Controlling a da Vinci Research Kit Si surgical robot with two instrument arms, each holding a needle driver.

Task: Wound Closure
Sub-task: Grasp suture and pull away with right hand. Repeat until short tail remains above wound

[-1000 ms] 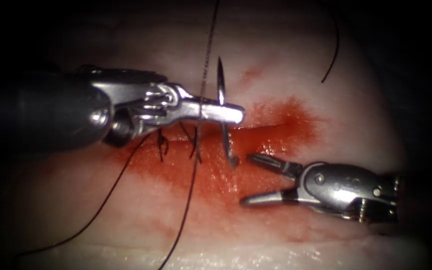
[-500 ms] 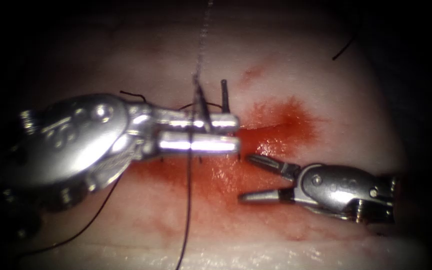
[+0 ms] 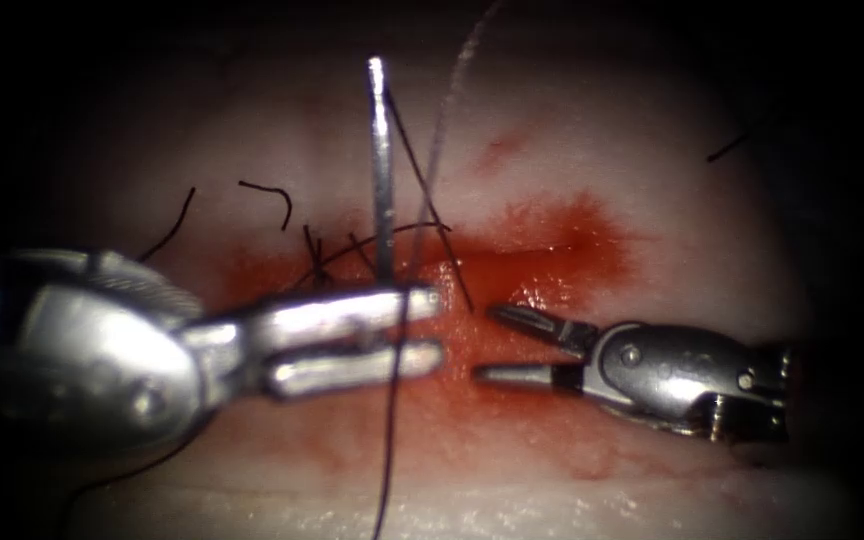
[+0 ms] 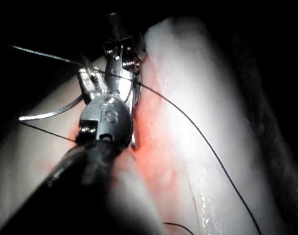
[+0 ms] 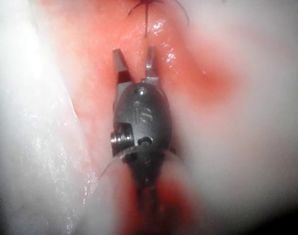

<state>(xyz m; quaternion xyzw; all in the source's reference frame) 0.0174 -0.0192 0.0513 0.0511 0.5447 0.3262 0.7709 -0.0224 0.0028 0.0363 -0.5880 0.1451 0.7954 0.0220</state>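
My left tool [image 3: 439, 328] reaches in from the left over the cut [image 3: 552, 250] in the tissue [image 3: 652, 170]. Its jaws are shut on the curved needle [image 3: 383, 170], gripping it near its lower end. The needle stands upright above the jaws, free of the tissue. Dark thread [image 3: 430, 210] slants from the needle's top down to the cut, and another strand [image 3: 389, 440] hangs across the jaws toward the front edge. My right tool [image 3: 487, 345] lies just right of them, open and holding nothing. The left wrist view shows the needle [image 4: 46, 115] beside the left tool [image 4: 118, 68]. The right wrist view shows the open jaws [image 5: 135, 61].
Tied stitches [image 3: 317, 252] cross the cut's left part, with cut thread ends [image 3: 270, 198] lying above them. Red fluid [image 3: 512, 400] wets the tissue around the cut. A loose piece of thread [image 3: 727, 148] lies at the far right. The tissue's pale front edge [image 3: 552, 510] runs below.
The left tool has turned about its shaft and come down and toward the left. The needle has swung with it and now stands taller. The right tool has stayed put, jaws slightly narrower.
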